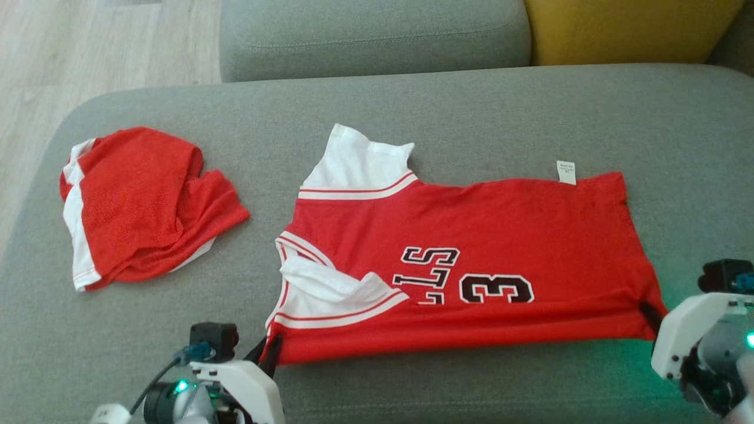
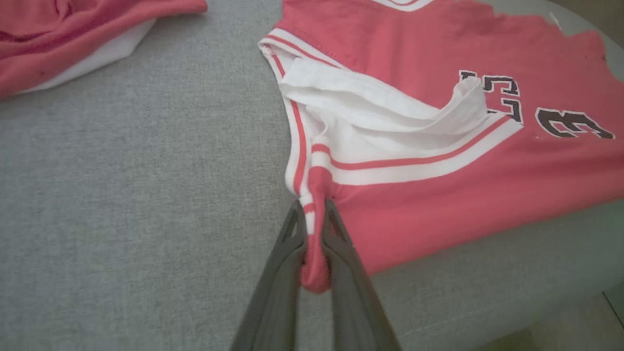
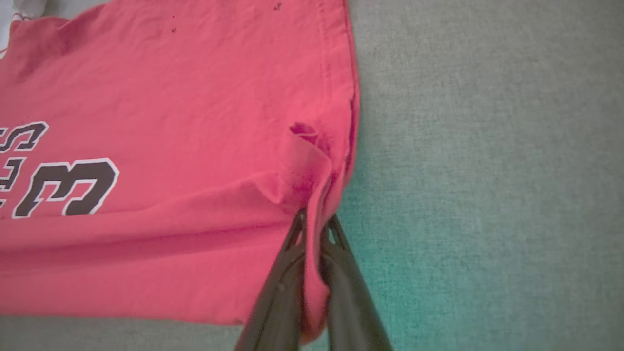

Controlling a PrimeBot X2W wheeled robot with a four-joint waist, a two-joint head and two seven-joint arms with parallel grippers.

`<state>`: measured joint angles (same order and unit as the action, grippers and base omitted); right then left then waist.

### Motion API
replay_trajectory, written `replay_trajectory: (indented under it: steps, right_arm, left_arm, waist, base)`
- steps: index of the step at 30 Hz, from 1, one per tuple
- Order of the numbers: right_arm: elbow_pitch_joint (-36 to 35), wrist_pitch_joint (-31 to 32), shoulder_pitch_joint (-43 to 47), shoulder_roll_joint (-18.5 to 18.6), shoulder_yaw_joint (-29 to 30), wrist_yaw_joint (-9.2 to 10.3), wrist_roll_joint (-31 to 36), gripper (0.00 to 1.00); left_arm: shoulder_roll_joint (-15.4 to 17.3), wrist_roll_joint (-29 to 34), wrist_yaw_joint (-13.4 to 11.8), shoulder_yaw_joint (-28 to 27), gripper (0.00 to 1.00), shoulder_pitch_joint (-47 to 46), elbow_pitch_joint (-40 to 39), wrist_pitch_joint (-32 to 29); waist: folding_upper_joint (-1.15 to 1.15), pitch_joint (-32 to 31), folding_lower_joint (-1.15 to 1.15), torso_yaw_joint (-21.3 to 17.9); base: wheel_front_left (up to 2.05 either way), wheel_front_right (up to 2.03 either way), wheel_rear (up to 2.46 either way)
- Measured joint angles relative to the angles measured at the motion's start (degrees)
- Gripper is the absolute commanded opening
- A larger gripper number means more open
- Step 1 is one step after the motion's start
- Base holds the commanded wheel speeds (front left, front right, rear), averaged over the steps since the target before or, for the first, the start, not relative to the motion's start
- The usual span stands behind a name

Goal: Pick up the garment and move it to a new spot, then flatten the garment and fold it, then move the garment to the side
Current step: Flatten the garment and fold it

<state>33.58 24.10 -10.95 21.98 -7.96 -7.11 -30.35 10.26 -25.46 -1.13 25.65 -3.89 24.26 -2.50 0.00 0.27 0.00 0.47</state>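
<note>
Pinching jersey (image 1: 489,235) corners, left tool (image 2: 313,205), right tool (image 3: 317,217), crumpled garment (image 1: 141,206) (red) nearby

Grey sofa seat (image 1: 471,106) as the base; a crumpled red-and-white bundle (image 1: 141,206) sits off on its left side — grey back cushion (image 1: 377,35) and yellow cushion (image 1: 624,29) behind; pale wood floor (image 1: 88,47) beyond.

Looks down and forward from the head, far enough back to take in the whole jersey (image 1: 471,235) on the grey cushion (image 1: 412,100). Peers close along the left gripper (image 2: 312,204) at the striped-trim end, and close along the right gripper (image 3: 318,217) at the hem corner. Shares the numeral 3 (image 1: 496,288) across all three.
</note>
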Motion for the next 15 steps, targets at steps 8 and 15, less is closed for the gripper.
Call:
replay_trajectory:
  steps: [8,15]
  right_arm:
    - [-4.63,1.13,2.41,-0.82,3.5,0.0,-0.16,1.0]
    - [-9.91,-4.75,2.55,-2.82,7.55,0.0,3.49,1.0]
  left_arm:
    - [1.18,-0.08,-1.77,0.05,1.0,1.18,-2.49,-1.94]
    - [1.09,-1.51,-4.31,-3.81,1.0,0.91,-6.56,4.12]
  waist:
    - [0.0,-0.56,0.0,-0.88]
    - [0.0,-0.69,0.0,-1.35]
  base:
    - [0.0,0.0,0.0]
    - [0.0,0.0,0.0]
